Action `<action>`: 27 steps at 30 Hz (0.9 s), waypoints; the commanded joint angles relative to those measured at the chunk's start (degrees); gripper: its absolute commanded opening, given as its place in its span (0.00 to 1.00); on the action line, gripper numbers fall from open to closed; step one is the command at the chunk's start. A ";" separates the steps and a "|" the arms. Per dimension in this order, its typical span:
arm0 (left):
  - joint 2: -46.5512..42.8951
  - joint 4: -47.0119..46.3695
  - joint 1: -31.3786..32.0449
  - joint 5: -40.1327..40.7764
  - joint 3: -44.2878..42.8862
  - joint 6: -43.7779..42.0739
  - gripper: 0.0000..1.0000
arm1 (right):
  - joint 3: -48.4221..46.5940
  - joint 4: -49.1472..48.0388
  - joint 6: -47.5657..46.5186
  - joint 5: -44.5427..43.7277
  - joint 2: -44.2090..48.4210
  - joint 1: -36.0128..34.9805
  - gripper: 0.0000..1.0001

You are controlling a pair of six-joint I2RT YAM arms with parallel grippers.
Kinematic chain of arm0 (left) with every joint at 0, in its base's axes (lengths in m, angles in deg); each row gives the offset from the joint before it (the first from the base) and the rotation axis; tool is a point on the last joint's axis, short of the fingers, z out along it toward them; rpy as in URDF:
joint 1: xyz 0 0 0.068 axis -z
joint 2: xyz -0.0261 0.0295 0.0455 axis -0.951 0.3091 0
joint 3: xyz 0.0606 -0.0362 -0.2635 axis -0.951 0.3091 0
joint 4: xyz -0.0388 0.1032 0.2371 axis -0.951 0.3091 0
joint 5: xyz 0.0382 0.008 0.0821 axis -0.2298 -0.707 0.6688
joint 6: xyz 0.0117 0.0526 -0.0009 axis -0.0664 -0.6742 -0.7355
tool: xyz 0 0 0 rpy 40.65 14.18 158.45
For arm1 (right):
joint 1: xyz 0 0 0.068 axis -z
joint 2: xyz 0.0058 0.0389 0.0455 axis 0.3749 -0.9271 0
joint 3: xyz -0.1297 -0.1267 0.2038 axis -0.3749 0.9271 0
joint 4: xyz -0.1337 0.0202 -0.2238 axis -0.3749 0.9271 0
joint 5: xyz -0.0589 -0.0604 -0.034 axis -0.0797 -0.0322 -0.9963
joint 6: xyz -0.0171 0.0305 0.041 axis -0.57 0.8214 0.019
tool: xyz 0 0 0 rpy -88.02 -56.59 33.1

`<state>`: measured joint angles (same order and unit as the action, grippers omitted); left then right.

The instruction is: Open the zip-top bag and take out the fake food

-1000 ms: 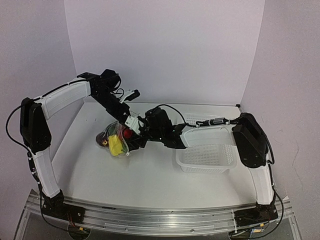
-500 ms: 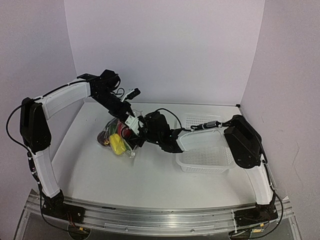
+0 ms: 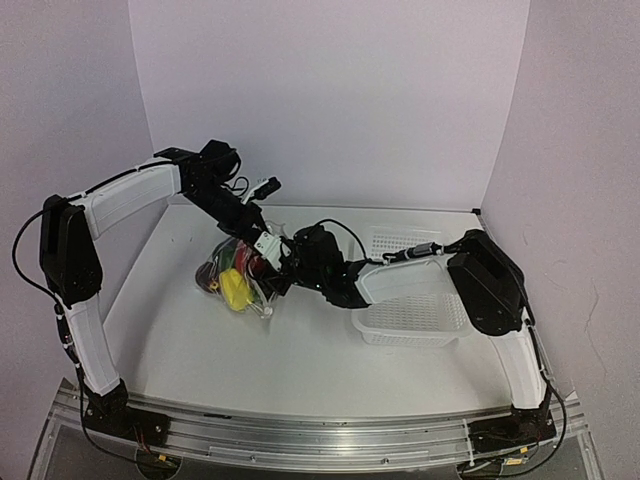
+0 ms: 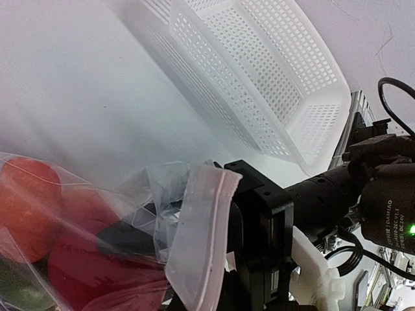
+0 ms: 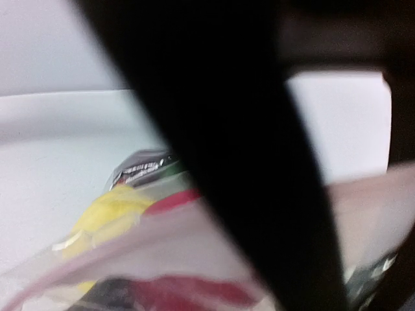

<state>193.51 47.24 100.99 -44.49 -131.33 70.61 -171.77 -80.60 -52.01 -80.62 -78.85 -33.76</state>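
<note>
Opening step, we judge. Left claw [image 3: 250,224], right claw [image 3: 277,262] at bag [image 3: 215,268] mouth, 9 o'clock of basket [image 3: 420,320]; grips we cannot tell. Next: part lips.

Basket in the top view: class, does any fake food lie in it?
No: the basket shows only white mesh, while the fake food sits inside the zip-top bag.

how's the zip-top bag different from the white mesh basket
The zip-top bag is clear, crinkled film; the mesh basket is stiff white lattice. The bag holds fake food, red and yellow showing; the basket shows nothing inside. The bag lies left of centre, the basket right. Both sit on the table.
</note>
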 commanded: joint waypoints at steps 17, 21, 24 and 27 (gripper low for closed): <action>-2.51 -8.07 1.15 18.28 1.29 0.19 0.00 | 13.97 14.78 21.58 8.01 23.61 0.47 0.23; -2.34 -8.30 1.19 17.19 1.31 1.08 0.00 | 14.12 14.36 26.25 7.80 28.27 0.68 0.24; -2.32 -8.15 1.25 16.68 1.33 1.55 0.00 | 15.27 15.72 30.00 0.94 32.65 2.00 0.23; -2.42 -8.06 1.19 16.34 1.09 2.02 0.00 | 13.48 32.75 34.76 -15.64 37.14 5.12 0.24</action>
<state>193.48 41.15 102.32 -27.28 -129.95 71.96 -156.66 -62.91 -25.70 -77.86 -50.25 -32.58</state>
